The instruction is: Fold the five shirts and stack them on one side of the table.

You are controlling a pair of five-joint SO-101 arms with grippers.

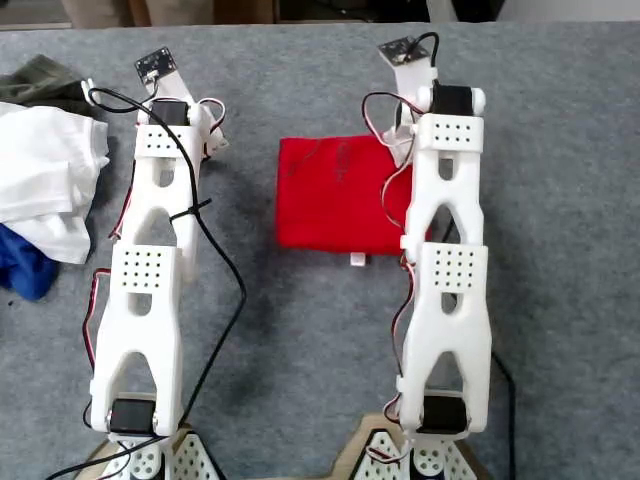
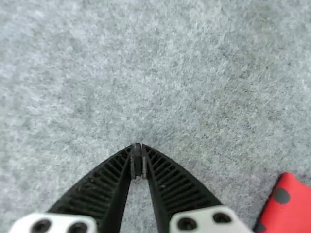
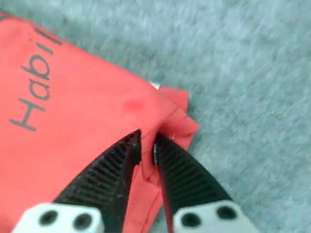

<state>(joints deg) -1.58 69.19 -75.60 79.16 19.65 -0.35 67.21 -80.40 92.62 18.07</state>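
Folded in the middle of the surface (image 1: 560, 150), the red shirt (image 1: 335, 195) is judged light and limp, best taken at its layered corner, where the right pincer (image 3: 147, 145) is nipped onto cloth; the left pincer (image 2: 137, 160) is closed empty.

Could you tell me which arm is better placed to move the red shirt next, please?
Probably the right: the right hand is shut on the red shirt near a corner, ready to drag it. The left hand is shut over bare table, gripping nothing.
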